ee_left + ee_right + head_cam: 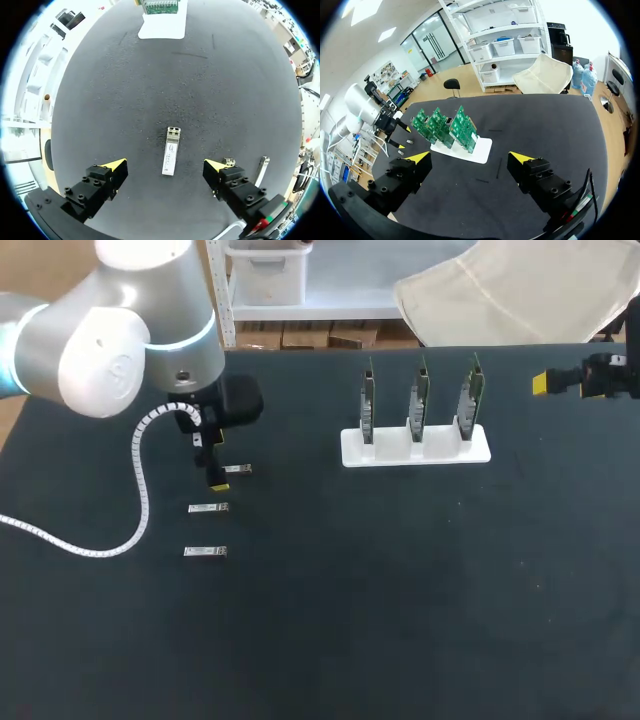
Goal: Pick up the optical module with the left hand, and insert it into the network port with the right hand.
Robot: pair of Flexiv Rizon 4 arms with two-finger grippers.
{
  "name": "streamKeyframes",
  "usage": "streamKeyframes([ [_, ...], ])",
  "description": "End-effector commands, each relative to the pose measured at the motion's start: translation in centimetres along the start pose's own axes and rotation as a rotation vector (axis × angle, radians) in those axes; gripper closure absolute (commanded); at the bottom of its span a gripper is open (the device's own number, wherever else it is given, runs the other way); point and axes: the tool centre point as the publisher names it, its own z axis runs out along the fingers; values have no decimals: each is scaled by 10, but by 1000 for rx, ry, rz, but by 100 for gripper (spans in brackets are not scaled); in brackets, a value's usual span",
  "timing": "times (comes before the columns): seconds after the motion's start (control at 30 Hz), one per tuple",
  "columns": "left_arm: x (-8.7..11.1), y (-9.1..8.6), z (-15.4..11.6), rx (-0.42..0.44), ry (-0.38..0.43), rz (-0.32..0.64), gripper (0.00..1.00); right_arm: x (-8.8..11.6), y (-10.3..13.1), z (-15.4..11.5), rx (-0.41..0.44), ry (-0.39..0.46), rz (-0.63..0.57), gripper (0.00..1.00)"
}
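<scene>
Three small silver optical modules lie in a column on the black table: a far one (pixel 238 469), a middle one (pixel 208 508) and a near one (pixel 205 552). My left gripper (pixel 214 476) hovers over the far module, open. In the left wrist view that module (pixel 171 151) lies flat on the table between the spread yellow-tipped fingers of the gripper (pixel 165 167), touched by neither. A white stand (pixel 350 453) holds three upright green boards (pixel 417 400) with the network ports. My right gripper (pixel 562 382) hangs open at the table's far right, well away from the stand (pixel 482 151).
The left arm's white cable (pixel 138 490) loops over the table's left part. Two further modules (pixel 229 161) lie nearer in the column. The table's back edge runs just behind the stand. My left arm (pixel 367 106) shows beyond the boards (pixel 445 125) in the right wrist view.
</scene>
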Motion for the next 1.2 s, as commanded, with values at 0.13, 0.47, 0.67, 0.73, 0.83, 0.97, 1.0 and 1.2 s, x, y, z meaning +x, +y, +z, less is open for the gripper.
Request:
streamKeyframes([
  [0.13,2,3,5,11,4,-2,0,0,0,0,0,0,0,0],
  [0.47,2,1,10,25,11,4,0,0,0,0,0,0,0,0],
  [0.67,1,2,11,31,13,1,0,0,0,0,0,0,0,0],
  [0.73,1,2,12,33,13,-1,0,0,0,0,0,0,0,0],
  [0.83,1,2,12,36,15,-3,0,0,0,0,0,0,0,0],
  [0.97,2,0,13,43,14,-12,0,0,0,0,0,0,0,0],
  [1.0,2,-1,13,44,15,-12,0,0,0,0,0,0,0,0],
  [1.2,3,-1,14,48,18,-15,0,0,0,0,0,0,0,0],
])
